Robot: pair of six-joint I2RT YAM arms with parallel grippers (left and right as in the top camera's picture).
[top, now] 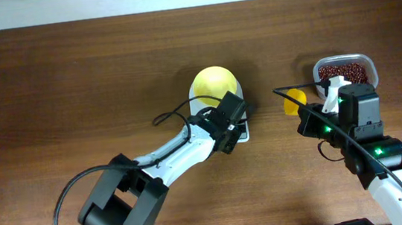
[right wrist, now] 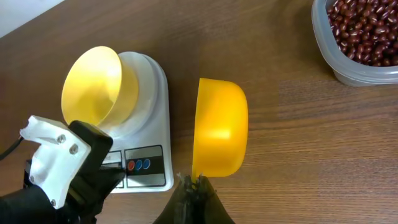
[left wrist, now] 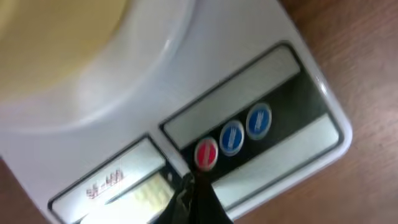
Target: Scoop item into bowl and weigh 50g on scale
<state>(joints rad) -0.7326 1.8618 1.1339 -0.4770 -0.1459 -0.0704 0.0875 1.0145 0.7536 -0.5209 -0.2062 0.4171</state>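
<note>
The pale-yellow bowl stands empty on the white scale; both also show in the right wrist view, bowl and scale. My left gripper is shut and empty, its tip just below the scale's red button; the scale's body fills this view. My right gripper is shut on the handle of a yellow scoop, held empty above the table to the right of the scale. The red-brown beans lie in a clear container at the far right.
Two blue buttons sit beside the red one, and the display glows pale. The left arm reaches across the table's middle to the scale. The container's rim is right of the scoop.
</note>
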